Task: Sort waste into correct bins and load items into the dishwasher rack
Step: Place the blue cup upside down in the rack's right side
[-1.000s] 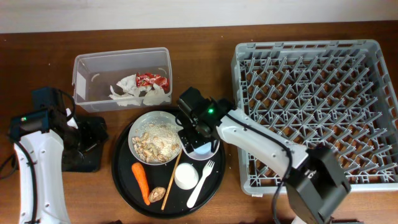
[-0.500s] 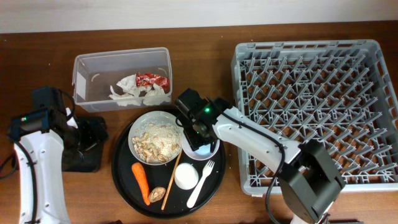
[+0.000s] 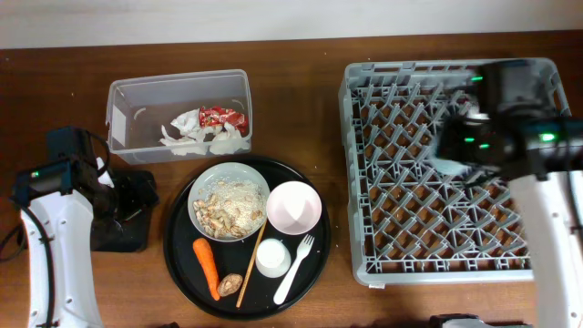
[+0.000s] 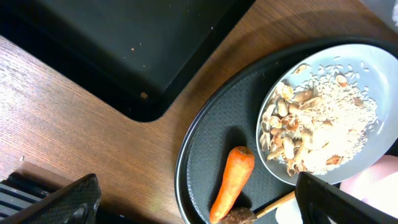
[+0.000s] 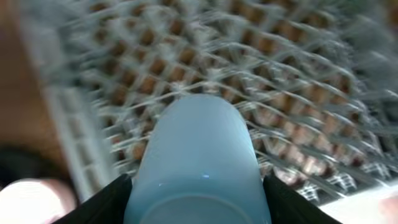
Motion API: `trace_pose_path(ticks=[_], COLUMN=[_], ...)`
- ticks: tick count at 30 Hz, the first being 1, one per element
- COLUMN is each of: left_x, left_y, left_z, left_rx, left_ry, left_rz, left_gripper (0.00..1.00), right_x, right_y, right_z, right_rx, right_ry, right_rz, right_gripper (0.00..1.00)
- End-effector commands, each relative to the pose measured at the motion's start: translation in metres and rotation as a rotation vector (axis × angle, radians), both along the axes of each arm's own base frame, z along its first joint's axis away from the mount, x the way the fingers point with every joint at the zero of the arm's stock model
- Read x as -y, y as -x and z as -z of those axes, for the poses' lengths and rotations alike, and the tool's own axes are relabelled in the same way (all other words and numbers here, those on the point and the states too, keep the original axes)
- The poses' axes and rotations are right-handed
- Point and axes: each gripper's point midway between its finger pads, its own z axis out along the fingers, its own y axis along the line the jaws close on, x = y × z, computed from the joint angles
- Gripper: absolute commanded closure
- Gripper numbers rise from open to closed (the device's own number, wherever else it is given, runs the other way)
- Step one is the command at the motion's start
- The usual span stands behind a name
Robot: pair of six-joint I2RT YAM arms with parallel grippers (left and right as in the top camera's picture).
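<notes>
My right gripper (image 5: 198, 208) is shut on a pale blue cup (image 5: 199, 155) and holds it over the grey dishwasher rack (image 3: 547, 264); the overhead view shows this gripper (image 3: 455, 155), blurred, above the rack's upper middle. My left gripper (image 3: 127, 196) is open and empty above the shallow black tray (image 3: 114, 235). In the left wrist view its jaws (image 4: 199, 208) span the orange carrot (image 4: 231, 182). The wide bowl of grainy food (image 3: 228, 202), pinkish bowl (image 3: 293, 207), white cup (image 3: 272, 258), fork (image 3: 296, 266), wooden stick (image 3: 251, 262) and carrot (image 3: 207, 266) lie on the round tray.
The clear tub (image 3: 123, 100) at the back left holds white napkins (image 3: 196, 137) and the red wrapper (image 3: 223, 117). The round black tray (image 3: 182, 264) sits between the shallow tray and the rack. A brown chunk (image 3: 231, 283) lies by the carrot's tip.
My right arm has lifted the cup out of the pinkish bowl and swung right, over the rack. The pinkish bowl now shows uncovered. The left arm has not moved.
</notes>
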Motion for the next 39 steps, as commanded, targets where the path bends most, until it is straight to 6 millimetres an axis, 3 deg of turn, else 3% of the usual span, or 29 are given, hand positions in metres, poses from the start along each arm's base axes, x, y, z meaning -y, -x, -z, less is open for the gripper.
trace_pose_path(ticks=[1,8,15,19,21,23,33,36,39], left_x=[-0.004,-0.004,-0.003,-0.003,-0.004,-0.004,-0.003,-0.003,-0.003], left_y=[0.001,0.001,0.001,0.001,0.001,0.001,0.001,0.001,0.001], left_z=[0.001,0.001,0.001,0.001,0.001,0.001,0.001,0.001,0.001], left_rx=[-0.005,-0.005,-0.005,-0.005,-0.005,-0.005,-0.005,-0.006,-0.005], left_ry=[-0.009,-0.009,-0.008,-0.008,-0.009,-0.009,-0.008,-0.008,-0.008], left_rz=[-0.018,-0.018,-0.018,-0.018,-0.018,-0.018,-0.018,-0.018,-0.018], left_gripper=[0.01,0.01,0.01,0.01,0.01,0.01,0.01,0.01,0.01], right_x=[0.039,0.087,0.163,0.196,0.2,0.203,0.205,0.202,0.198], right_y=[0.009,0.027,0.07,0.095,0.098,0.087,0.069,0.071,0.069], right_z=[-0.007,0.006,0.052,0.075,0.094,0.112,0.128,0.13,0.13], right_rx=[0.005,-0.052,-0.113,-0.108,-0.115,-0.076,-0.04,-0.055,-0.052], right_ry=[0.025,0.023,-0.006,-0.036,-0.042,-0.055,-0.107,-0.113,-0.139], right_rz=[0.083,0.236,0.52,0.699,0.721,0.709,0.682,0.682,0.671], right_gripper=[0.37,0.37,0.38,0.38,0.38,0.38,0.39,0.2,0.15])
